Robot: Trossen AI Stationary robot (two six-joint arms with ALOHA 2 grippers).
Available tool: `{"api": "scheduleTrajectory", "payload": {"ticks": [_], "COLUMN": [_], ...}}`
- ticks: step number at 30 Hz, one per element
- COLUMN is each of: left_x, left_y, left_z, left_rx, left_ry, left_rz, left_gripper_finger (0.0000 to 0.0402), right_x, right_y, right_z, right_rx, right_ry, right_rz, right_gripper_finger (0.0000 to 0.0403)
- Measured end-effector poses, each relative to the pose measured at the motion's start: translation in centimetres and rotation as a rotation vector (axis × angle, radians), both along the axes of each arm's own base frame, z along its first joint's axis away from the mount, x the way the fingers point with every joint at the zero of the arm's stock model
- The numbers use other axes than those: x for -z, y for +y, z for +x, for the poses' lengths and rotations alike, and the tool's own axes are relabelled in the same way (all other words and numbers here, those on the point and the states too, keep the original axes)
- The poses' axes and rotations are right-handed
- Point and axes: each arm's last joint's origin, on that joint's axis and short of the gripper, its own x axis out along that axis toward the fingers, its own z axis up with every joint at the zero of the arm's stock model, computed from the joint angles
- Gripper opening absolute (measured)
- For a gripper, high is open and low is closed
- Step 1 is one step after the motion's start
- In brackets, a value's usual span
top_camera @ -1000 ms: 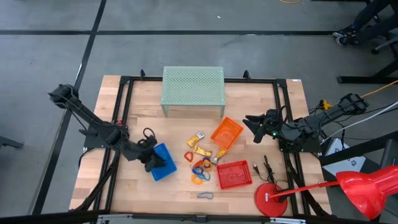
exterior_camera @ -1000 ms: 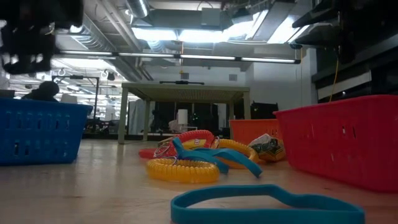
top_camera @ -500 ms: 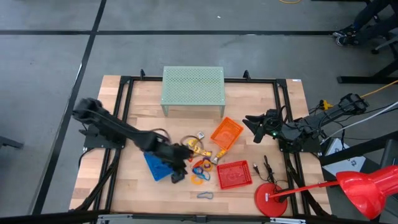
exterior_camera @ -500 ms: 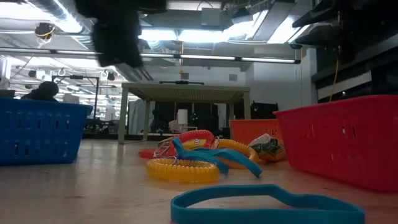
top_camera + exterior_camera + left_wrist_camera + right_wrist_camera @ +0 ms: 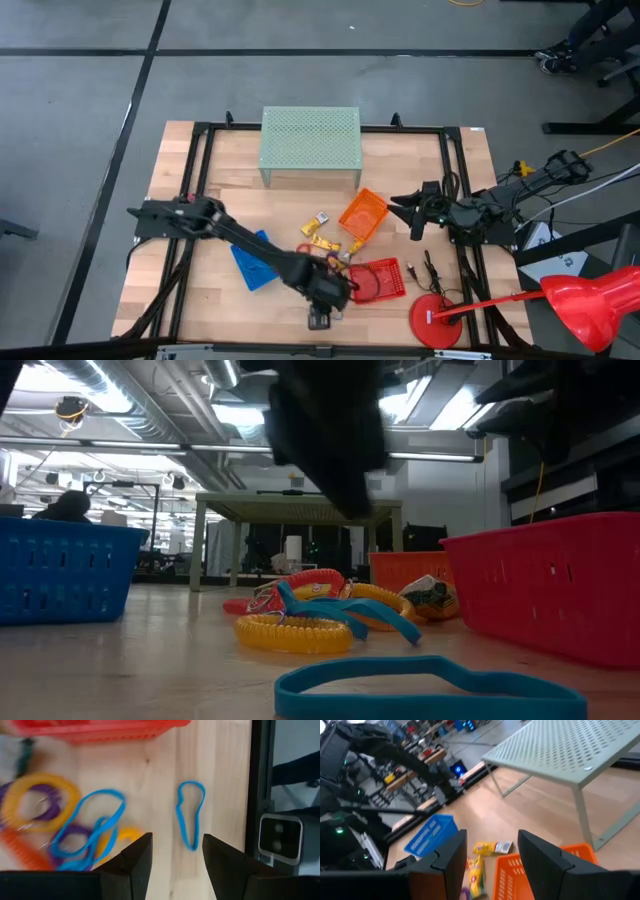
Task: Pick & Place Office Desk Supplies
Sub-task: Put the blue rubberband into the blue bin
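A lone thin blue loop (image 5: 190, 815) lies flat on the wood near the table's front edge, and also shows in the low view's foreground (image 5: 430, 685). My left gripper (image 5: 320, 316) hangs above it, open and pointing steeply down, with nothing between its fingers (image 5: 176, 841). Beside the loop lies a pile of coils and loops: yellow (image 5: 40, 802), blue (image 5: 90, 827) and orange (image 5: 20, 857). Small yellow-and-white pieces (image 5: 318, 232) lie farther back. My right gripper (image 5: 408, 208) waits open at the right edge, empty (image 5: 490, 840).
Three small baskets stand around the pile: blue (image 5: 250, 262), orange (image 5: 363, 213) and red (image 5: 378, 280). A pale green perforated stand (image 5: 310, 138) is at the back. A red round-based object (image 5: 438, 320) and dark small items (image 5: 420, 270) are at the front right.
My left gripper has swept from above the blue basket toward the table's right and near edge, passing over the pile of loops, and now hangs over the lone blue loop. Its wrist has rolled and tipped to point more steeply down. The supplies have stayed where they were.
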Motion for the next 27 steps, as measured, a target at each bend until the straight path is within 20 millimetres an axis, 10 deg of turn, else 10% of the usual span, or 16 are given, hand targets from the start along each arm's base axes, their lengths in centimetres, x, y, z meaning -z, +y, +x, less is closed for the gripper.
{"api": "scheduleTrajectory", "payload": {"ticks": [27], "left_x": [5.3], "left_y": [-2.8], "left_z": [2.9], "left_rx": [-0.124], "left_ry": [0.138], "left_rz": [0.056], "left_gripper_finger": [0.0151], "right_x": [0.2], "right_y": [0.2], "right_z": [0.0], "right_rx": [-0.089], "right_ry": [0.031], "right_rz": [0.007], "right_gripper_finger": [0.0178]}}
